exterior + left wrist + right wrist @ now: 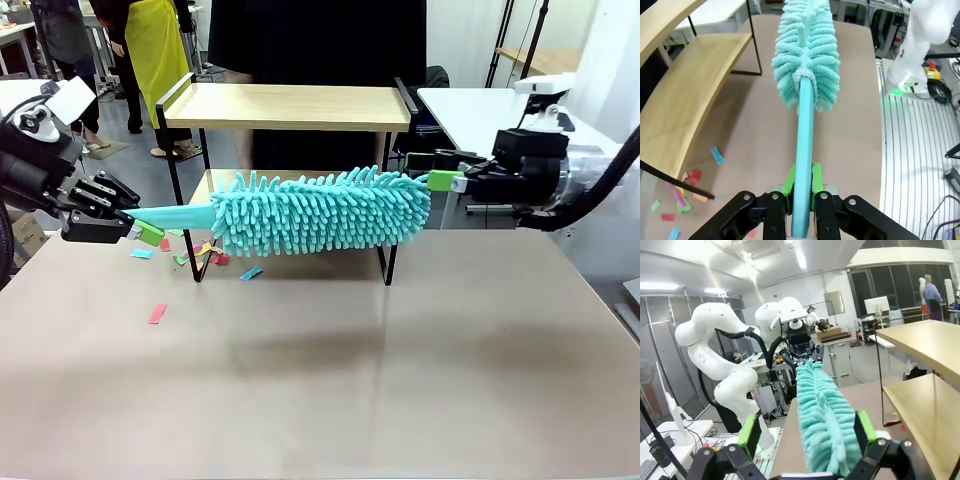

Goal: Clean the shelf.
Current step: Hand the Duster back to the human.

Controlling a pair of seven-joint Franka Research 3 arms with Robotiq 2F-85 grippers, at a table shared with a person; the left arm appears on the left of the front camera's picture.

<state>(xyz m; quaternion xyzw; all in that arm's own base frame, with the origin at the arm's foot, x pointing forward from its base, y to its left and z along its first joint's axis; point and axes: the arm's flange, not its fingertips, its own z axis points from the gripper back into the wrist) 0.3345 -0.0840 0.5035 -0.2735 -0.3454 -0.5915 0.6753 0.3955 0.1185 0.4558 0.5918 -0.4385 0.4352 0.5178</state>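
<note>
Shelf point(285, 106) boards sit toward the far edge of the bench point(330, 380), a two-tier rack of light wood on a thin black frame, with a person standing just behind it. A teal duster point(320, 212) hangs level in front of the lower board, its fluffy head stretching across most of the rack's width and its smooth handle running out toward the bench's left edge. The left hand point(142, 232) is clamped tight on the end of that handle; in the left wrist view the green pads point(816, 181) press against the handle point(804, 150) on both sides. The right hand point(437, 181) hovers at the tip of the duster head with its jaws spread wide; in the right wrist view the head point(822, 425) lies between the two parted fingers point(865, 427), not squeezed. Small scraps of coloured paper point(195, 255) lie scattered on the bench around the rack's near left leg, with one red scrap point(158, 314) apart, closer to the near edge.
</note>
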